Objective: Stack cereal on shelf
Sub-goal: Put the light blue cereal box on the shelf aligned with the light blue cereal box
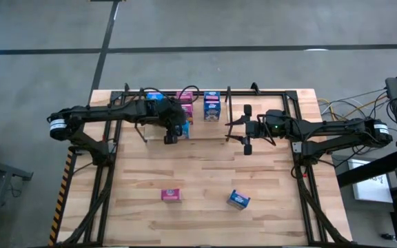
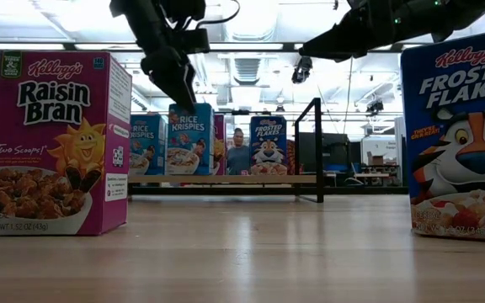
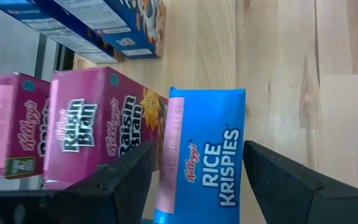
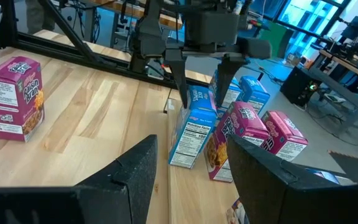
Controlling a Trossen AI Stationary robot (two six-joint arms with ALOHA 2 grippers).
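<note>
Overhead, bright ceiling lights (image 2: pixel 251 38) glare above the pale wood table (image 1: pixel 205 172).

Bright blue Rice Krispies box (image 3: pixel 201 155), magenta Raisin Bran boxes (image 3: pixel 98 127), pale wood table (image 1: pixel 205 172).

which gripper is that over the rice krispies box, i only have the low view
Observer: The left gripper. Its wrist view shows it straddling the Rice Krispies box, with a Raisin Bran box right beside it.
Operator: and the other arm
Observer: The right gripper is open and empty, over bare table to the right of that row.
Operator: the two big boxes near me, where do they sit
Observer: From above, the loose Raisin Bran and the Frosted Flakes box sit apart in the table's near half.
</note>
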